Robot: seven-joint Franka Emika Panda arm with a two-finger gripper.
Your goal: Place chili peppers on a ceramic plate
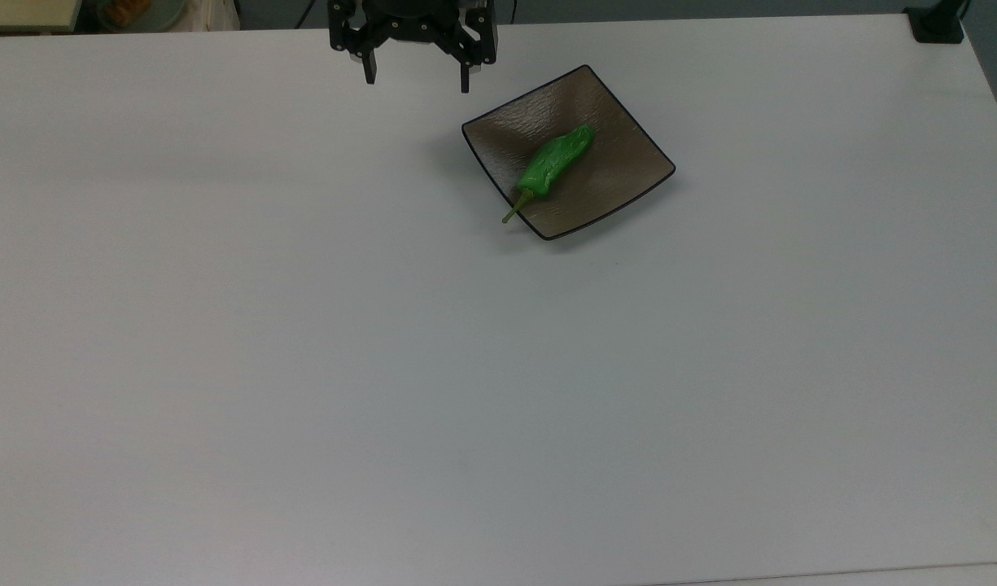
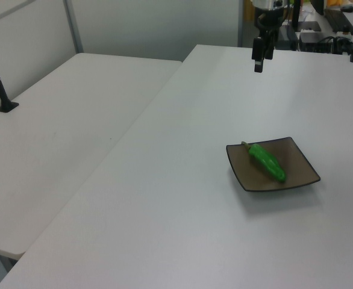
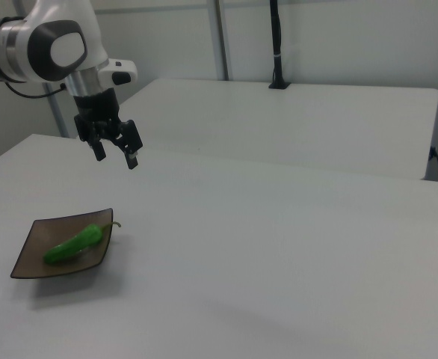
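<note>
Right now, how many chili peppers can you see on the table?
1. The chili pepper lies diagonally on the ceramic plate, its stem poking over the plate's edge toward the top view's lower left.

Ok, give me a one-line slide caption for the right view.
Green chili pepper lying on the square ceramic plate, the robot's open hand raised above the white table.

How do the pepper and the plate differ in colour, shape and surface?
The pepper is bright green; the plate is brownish-grey with a dark rim. The pepper is long and narrow with a thin stem; the plate is square and much broader. The pepper looks glossy and wrinkled, the plate rippled. Both lie apart from the tool, the pepper resting on the plate.
</note>
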